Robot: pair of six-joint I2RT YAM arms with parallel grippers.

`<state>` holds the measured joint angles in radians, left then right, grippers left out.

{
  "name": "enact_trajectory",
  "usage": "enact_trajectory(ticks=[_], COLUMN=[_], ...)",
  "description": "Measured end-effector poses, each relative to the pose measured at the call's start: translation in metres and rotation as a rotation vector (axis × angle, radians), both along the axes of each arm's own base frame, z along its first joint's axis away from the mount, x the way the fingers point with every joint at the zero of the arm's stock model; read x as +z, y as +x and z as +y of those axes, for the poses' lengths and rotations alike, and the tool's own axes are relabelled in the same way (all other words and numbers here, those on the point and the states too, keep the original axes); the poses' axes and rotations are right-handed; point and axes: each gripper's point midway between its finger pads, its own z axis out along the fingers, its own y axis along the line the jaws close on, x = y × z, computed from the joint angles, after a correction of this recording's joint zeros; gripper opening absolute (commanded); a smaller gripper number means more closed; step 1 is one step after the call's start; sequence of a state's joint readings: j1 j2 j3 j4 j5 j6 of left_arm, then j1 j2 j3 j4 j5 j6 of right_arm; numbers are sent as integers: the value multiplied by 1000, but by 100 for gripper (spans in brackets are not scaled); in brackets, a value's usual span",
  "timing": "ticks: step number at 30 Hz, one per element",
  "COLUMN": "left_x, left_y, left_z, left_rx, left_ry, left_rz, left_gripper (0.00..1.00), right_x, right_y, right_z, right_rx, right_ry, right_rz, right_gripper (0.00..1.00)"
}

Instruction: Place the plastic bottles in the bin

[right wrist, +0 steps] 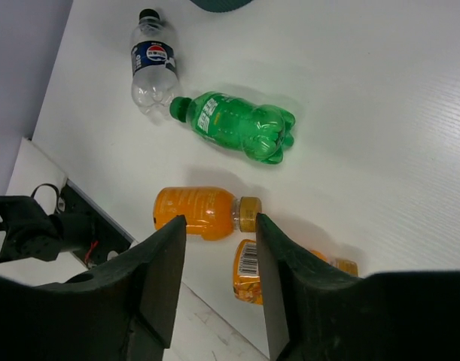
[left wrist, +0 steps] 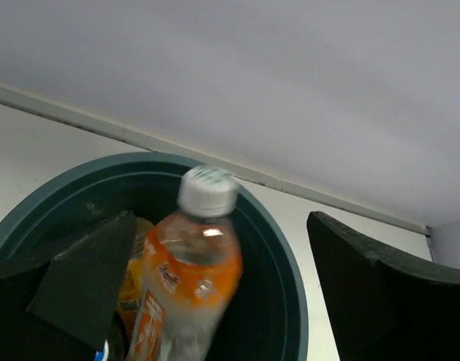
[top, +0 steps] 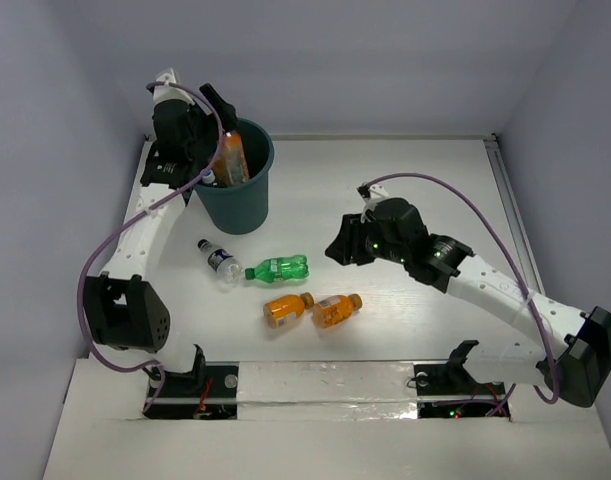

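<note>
The dark teal bin (top: 237, 200) stands at the back left. My left gripper (top: 222, 122) hovers over its rim, jaws wide open and touching nothing. In the left wrist view an orange bottle with a white cap (left wrist: 190, 278) stands blurred inside the bin (left wrist: 286, 301), between my open fingers and clear of both. Another orange bottle (left wrist: 136, 274) lies deeper in. On the table lie a clear blue-labelled bottle (top: 218, 260), a green bottle (top: 278, 268) and two orange bottles (top: 287, 308) (top: 335, 310). My right gripper (top: 343, 247) is open and empty above them.
In the right wrist view my open gripper (right wrist: 220, 226) frames the left orange bottle (right wrist: 196, 210), with the second orange bottle (right wrist: 248, 271) partly behind a finger. The green bottle (right wrist: 237, 124) and clear bottle (right wrist: 153, 64) lie beyond. Walls enclose the table on three sides.
</note>
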<state>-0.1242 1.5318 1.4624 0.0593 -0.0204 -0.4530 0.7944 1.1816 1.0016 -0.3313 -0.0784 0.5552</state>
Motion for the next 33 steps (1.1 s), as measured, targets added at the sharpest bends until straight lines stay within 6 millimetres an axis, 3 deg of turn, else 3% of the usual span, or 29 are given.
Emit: enact_trajectory(ticks=[5,7,10,11,12,13,14,16,17,19,20,23,26,28,29,30,33], left_x=[16,34,59,64,68,70,71,63,53,23,4,-63,-127,-165,-183,-198,-224], left_y=[-22,-37,-71,-87,-100,-115,-128,-150,-159,-174,-182,-204,-223,-235,-241,-247,-261], left_z=[7,12,21,24,27,31,34,40,43,46,48,53,51,44,40,36,27], left_rx=[25,43,73,84,93,105,115,134,143,159,170,207,222,210,198,192,174], left_ry=[-5,-14,-34,-41,-48,-57,-67,-78,-85,-97,-107,-136,-170,-203,-224,-243,-288], left_rz=[-21,-47,-93,-103,-110,-113,-113,-96,-69,5,53,222,403,515,564,610,696], left_gripper=[98,87,62,54,37,29,19,9,2,0,0,2,16,37,57,68,95], right_x=[0,-1,-5,-5,-7,-9,-11,-15,-16,-19,-21,-25,-39,-55,-64,-72,-100], right_y=[3,4,9,11,13,16,19,25,29,34,36,41,45,44,44,43,40], right_z=[9,16,28,33,39,44,50,59,65,74,77,89,97,101,102,103,104], right_rx=[20,40,88,107,130,155,178,223,249,298,320,388,449,490,512,530,581], right_ry=[-13,-25,-51,-60,-74,-89,-102,-128,-140,-161,-173,-198,-227,-250,-261,-272,-314], right_rz=[-4,-4,-8,-12,-19,-25,-30,-41,-49,-74,-85,-120,-133,-123,-114,-107,-72], right_gripper=[70,73,75,67,57,45,13,3,4,14,38,81,89,90,91,91,92])
